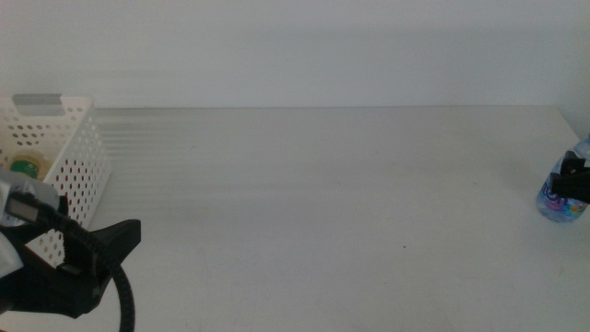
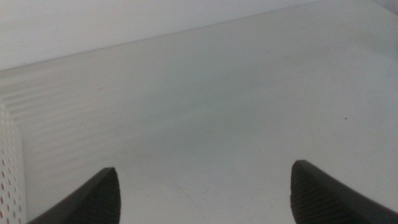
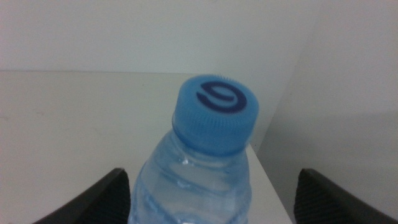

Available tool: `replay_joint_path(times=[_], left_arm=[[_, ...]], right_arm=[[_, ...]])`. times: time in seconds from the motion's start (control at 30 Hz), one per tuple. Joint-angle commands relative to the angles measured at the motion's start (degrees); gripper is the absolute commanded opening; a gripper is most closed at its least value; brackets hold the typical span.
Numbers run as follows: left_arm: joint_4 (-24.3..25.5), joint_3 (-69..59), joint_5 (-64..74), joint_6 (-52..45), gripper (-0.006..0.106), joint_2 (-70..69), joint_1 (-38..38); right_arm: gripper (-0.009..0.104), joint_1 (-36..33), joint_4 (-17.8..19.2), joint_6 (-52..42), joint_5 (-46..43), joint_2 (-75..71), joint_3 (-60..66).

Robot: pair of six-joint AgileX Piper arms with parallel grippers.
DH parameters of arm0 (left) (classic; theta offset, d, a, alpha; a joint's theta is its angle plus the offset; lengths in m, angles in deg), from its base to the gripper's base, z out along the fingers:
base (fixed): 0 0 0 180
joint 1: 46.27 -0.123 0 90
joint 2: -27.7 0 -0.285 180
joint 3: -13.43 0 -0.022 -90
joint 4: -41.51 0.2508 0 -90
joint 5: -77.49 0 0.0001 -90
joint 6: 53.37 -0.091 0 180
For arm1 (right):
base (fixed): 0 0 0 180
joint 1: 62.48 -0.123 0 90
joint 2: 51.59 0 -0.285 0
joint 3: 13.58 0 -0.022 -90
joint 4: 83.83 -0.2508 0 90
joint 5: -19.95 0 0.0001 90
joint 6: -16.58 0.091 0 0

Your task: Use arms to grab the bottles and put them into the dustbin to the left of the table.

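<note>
A small clear water bottle [image 1: 559, 201] with a blue cap [image 3: 216, 112] stands upright at the table's far right edge. My right gripper [image 3: 211, 183] is open, one jaw on each side of the bottle's shoulder, with a clear gap on one side. In the middle view only a dark bit of the right gripper [image 1: 577, 181] shows at the bottle's top. The white perforated dustbin [image 1: 78, 157] stands at the left. My left gripper [image 1: 112, 243] is held high beside it, open and empty [image 2: 202, 183].
The dustbin's perforated wall [image 2: 9, 174] is close beside my left gripper. Something round, yellow and green [image 1: 25, 167] lies inside the dustbin. A thick black cable [image 1: 124, 295] runs from the left arm. The table [image 1: 323, 203] ends just past the bottle.
</note>
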Motion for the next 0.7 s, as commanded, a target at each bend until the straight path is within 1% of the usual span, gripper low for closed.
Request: replay_joint_path(times=[0.0,0.5,0.57,0.67], left_arm=[[-0.3,1.6,-4.2,0.9,0.090,-0.2,0.2],[-0.3,1.6,-4.1,0.9,0.090,-0.2,0.2],[-0.3,1.6,-4.2,0.9,0.090,-0.2,0.2],[-0.3,1.6,-4.1,0.9,0.090,-0.2,0.2]], right_arm=[[0.086,0.7,0.6,-2.0,-4.1,-0.6,-2.8],[0.085,2.3,2.0,-1.4,-4.5,10.1,-9.5],[0.082,2.3,1.7,-1.3,-4.5,10.7,-10.0],[0.068,2.3,1.7,-0.9,-4.7,11.7,-10.7]])
